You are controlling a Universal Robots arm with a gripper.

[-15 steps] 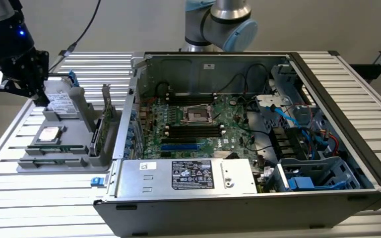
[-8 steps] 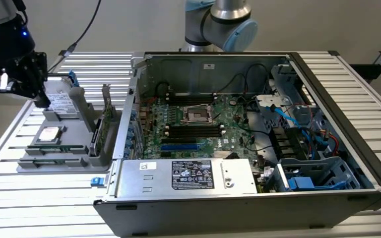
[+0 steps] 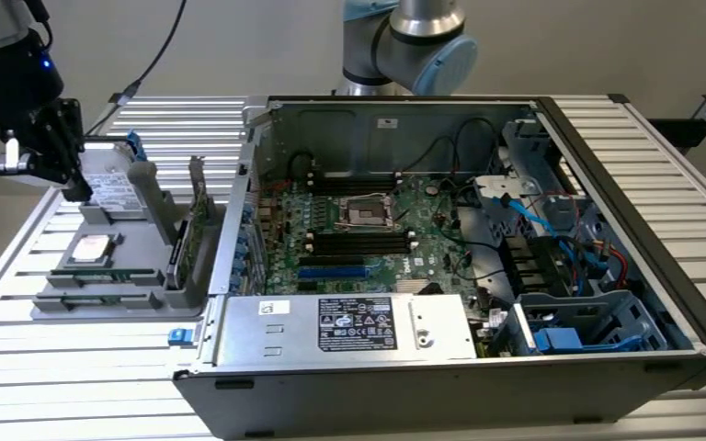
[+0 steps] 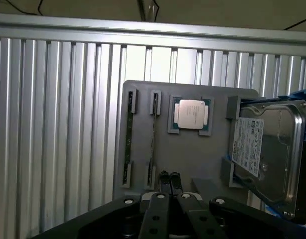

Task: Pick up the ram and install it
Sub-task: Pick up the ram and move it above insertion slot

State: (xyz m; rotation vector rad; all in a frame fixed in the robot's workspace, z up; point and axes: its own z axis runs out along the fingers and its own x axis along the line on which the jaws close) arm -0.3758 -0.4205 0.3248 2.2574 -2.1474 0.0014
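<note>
Two thin green ram sticks stand on edge, side by side, in a grey fixture (image 4: pixel 203 159); one ram (image 4: pixel 153 142) lies closer to the CPU chip than the other ram (image 4: pixel 128 142). In the exterior view the ram (image 3: pixel 106 274) sits at the fixture's near end, on the exterior view's left. My gripper (image 4: pixel 169 180) hangs above the fixture, shut, with nothing between its fingers. It is well above the sticks without touching them. In the exterior view the gripper (image 3: pixel 77 188) hovers over the ram and CPU end of the fixture.
A silver CPU chip (image 4: pixel 191 113) and a silver hard drive (image 4: pixel 265 149) share the fixture. An open computer case (image 3: pixel 647 184) lies to the exterior view's right, with black memory slots (image 3: pixel 359 241) on its motherboard. An upright card (image 3: pixel 194 230) stands between fixture and case.
</note>
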